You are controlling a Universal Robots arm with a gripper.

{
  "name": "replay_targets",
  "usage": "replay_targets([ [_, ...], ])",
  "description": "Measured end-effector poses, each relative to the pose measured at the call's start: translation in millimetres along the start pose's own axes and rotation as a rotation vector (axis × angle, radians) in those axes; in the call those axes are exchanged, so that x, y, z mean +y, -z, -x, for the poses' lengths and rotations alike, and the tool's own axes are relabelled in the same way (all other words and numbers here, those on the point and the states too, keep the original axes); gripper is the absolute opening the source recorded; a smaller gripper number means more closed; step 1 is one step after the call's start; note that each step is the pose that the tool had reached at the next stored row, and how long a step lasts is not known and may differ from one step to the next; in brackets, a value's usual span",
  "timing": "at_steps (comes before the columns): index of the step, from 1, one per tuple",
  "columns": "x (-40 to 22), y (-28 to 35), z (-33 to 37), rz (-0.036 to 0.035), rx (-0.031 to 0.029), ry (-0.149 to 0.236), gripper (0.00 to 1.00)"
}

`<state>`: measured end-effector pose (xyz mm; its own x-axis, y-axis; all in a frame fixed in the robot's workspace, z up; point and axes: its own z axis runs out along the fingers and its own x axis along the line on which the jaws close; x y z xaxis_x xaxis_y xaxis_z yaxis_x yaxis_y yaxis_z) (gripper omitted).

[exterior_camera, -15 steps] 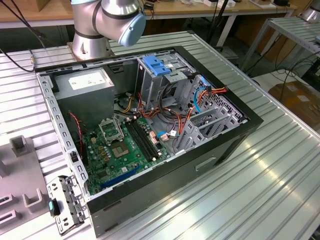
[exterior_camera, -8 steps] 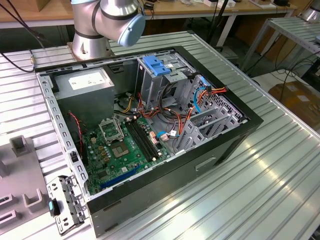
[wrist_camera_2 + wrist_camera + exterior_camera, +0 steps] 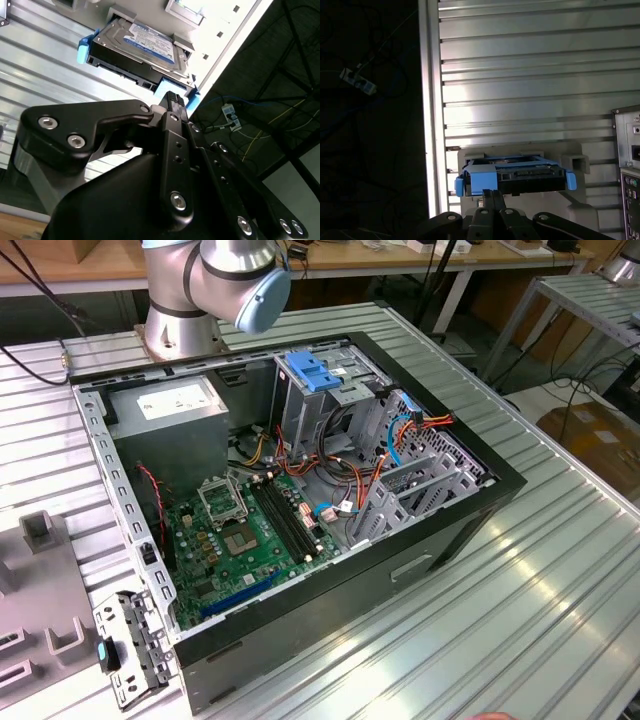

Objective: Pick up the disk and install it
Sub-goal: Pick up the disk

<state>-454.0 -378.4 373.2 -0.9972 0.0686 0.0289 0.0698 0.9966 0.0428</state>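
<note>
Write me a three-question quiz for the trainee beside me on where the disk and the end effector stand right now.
1. True or false: the disk hangs in the air, clear of its grey holder.
2. The rails framing the disk are: A red, B blue, C yellow.
3. Which thing is the end effector nearest to?

Key
1. False: the disk sits in the holder, which stands on the ribbed metal table.
2. B.
3. The disk. The end effector's tip is close to one blue-railed end of it. Whether they touch cannot be told.
</note>
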Motion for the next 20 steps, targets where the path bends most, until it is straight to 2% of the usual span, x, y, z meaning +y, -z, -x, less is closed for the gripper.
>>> replay_targets([
  [7,0.0,-0.1,0.0,-0.0001,0.0,0.0,0.11],
  [10,0.0,-0.2,0.0,-0.0004,0.0005,0.015,0.11],
  [14,0.0,-0.1,0.0,-0.0017,0.0025,0.06,0.11],
  [20,0.0,-0.2,0.0,-0.0046,0.0067,0.158,0.11],
])
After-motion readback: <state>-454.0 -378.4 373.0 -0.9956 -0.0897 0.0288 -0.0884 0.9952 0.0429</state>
